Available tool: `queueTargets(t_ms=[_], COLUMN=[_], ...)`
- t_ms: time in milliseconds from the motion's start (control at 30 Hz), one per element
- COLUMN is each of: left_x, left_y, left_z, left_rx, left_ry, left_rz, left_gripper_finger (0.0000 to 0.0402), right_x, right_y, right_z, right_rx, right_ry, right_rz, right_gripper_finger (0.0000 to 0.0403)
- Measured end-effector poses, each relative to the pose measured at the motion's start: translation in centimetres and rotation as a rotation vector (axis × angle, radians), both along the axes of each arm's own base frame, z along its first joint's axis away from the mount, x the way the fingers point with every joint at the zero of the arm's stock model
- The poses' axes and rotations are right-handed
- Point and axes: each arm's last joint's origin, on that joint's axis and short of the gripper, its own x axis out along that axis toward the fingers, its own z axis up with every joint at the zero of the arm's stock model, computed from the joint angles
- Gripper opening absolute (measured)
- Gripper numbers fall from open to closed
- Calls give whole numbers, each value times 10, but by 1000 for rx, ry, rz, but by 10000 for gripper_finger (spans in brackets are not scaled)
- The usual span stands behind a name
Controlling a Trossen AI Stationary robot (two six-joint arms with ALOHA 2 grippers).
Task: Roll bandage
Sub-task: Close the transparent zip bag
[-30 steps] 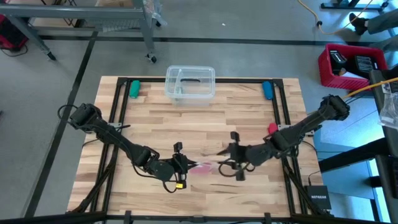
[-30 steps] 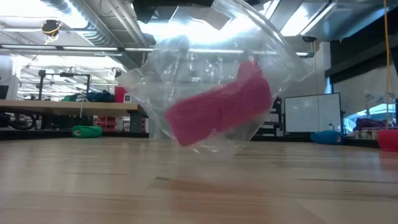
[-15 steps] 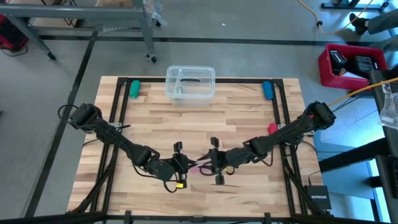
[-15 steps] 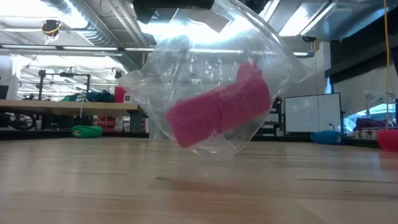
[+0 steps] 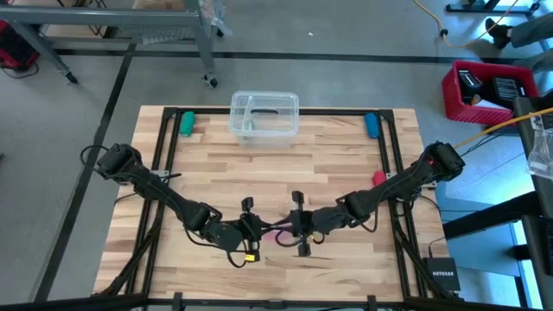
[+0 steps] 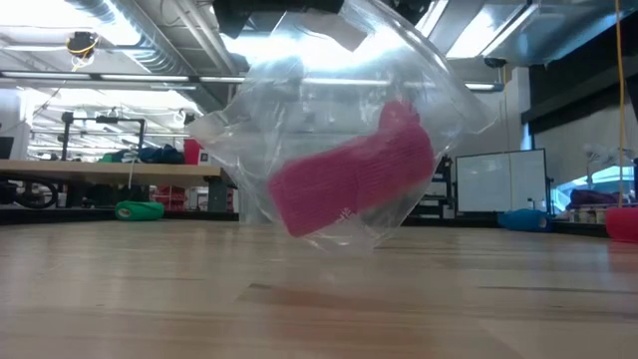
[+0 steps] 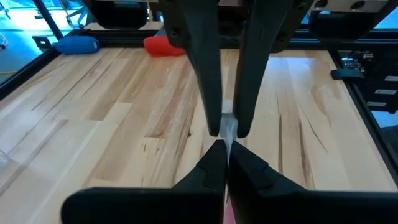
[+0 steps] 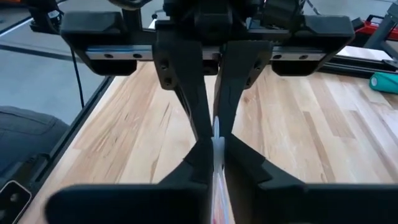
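The pink bandage (image 6: 354,179) is a folded wad inside a clear plastic wrapper (image 6: 299,100) that hangs above the table near its front edge. In the high view the bandage (image 5: 278,234) shows as a pink spot between my two grippers. My left gripper (image 5: 262,228) and my right gripper (image 5: 288,228) face each other tip to tip. Both are shut on the wrapper. In the low view the grippers show only as dark shapes above the wrapper. My left gripper (image 7: 224,155) pinches a thin edge of the clear wrapper (image 7: 229,127) between its two fingertips, coming level from the table's left. The wrapper hangs below with the bandage in it, clear of the table. My right gripper (image 8: 214,152) pinches the same clear edge (image 8: 217,134) between its fingertips, coming level from the table's right, right against the left gripper's tips. The wrapper hangs below it, its bottom above the wood.
A clear plastic box (image 5: 263,115) stands at the table's far edge. A green object (image 5: 186,123) and a blue object (image 5: 371,124) lie at the far corners. A small red object (image 5: 378,178) lies by the right edge. A red bin (image 5: 488,91) stands beyond the table's right side.
My right gripper has gone toward the table's left, up to my left gripper's tips at the wrapper. The wrapper with the bandage has stayed hanging in the same place, clear of the table.
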Motion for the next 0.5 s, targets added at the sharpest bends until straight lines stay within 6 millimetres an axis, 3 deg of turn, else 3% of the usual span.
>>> queueTargets(t_ms=[100, 333, 500], left_x=[0, -2, -3], left_y=[0, -5, -7], left_z=[0, 2, 2], left_rx=[0, 13, 25], left_ry=[1, -17, -19], left_rz=[-1, -14, -10], left_gripper_finger=[0, 0, 0], right_x=[0, -1, -2], right_y=[0, 0, 0], right_z=[-1, -1, -3], right_rx=[-13, -23, -32], right_ry=[6, 21, 41], right_rz=[4, 8, 8], right_gripper_finger=[14, 36, 17])
